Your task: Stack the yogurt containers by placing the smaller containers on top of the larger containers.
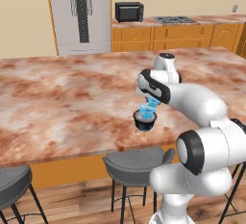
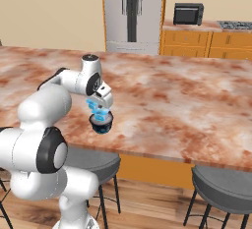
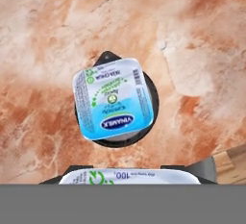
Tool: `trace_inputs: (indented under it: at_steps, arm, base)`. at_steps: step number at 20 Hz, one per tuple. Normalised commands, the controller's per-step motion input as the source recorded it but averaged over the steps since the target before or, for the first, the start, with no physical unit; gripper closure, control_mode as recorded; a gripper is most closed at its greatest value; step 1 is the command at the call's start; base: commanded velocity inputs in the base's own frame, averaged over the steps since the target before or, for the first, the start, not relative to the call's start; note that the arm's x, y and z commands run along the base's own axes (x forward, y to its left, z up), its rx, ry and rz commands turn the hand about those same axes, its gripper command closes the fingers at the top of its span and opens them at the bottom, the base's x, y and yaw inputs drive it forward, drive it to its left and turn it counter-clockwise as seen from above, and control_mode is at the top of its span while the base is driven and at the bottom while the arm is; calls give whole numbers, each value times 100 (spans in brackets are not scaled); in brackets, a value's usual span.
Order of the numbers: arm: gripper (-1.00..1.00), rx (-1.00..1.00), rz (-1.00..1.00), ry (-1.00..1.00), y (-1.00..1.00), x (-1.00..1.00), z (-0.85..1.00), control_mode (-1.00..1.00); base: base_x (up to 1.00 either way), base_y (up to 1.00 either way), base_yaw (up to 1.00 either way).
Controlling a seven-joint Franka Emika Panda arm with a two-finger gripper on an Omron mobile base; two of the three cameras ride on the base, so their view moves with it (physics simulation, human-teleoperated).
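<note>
**Item 1, dark cup** [image 3: 153, 104]: round, navy-black. It stands upright on the counter [image 1: 62, 103] near its front edge, seen from the left base at [image 1: 144, 121] and from the right base at [image 2: 101, 124]. In the hand view only its rim shows, as a crescent around the cup on top of it.

**Item 2, stacked cup** [image 3: 114, 105]: light blue, squarish, with a white printed lid. It sits on top of the dark cup, turned a little askew, and its corners reach almost to the dark rim.

**Item 3, held cup** [image 3: 129, 175]: a second light-blue cup (same printed lid, only its upper edge visible in the hand view). From the bases it hangs at [image 1: 152, 104] and [image 2: 95, 106], above the stack but off to one side, towards the robot. Whether it touches the stacked cup cannot be told.

**Item 4, gripper** [image 1: 153, 98]: points down over the stack. Its jaws are partly closed, one on each side of the held cup, gripping it.

**Item 5, counter**: reddish marble island top with an orange front.

**Item 6, stools** [image 1: 137, 163]: grey seats on dark legs, tucked under the front edge.

**Item 7, background**: a steel fridge [image 1: 79, 14], a black microwave [image 1: 129, 12] and a hob [image 1: 173, 19] on orange cabinets.
</note>
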Motion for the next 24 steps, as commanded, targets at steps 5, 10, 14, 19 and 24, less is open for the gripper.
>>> trace_inputs:
  at_steps: [5, 10, 14, 19, 24]
  arm:
    - [100, 0, 0, 0, -3, 7, -9, -100]
    - [100, 0, 0, 1, 0, 8, -8, -100]
    - [100, 0, 0, 2, 0, 13, -9, -100]
    - [100, 0, 0, 2, 0, 18, -4, -100]
    - [100, 0, 0, 1, 0, 17, -1, -100]
  base:
    - [0, 0, 0]
    - [0, 0, 0]
    - [0, 0, 0]
    - [0, 0, 0]
    - [0, 0, 0]
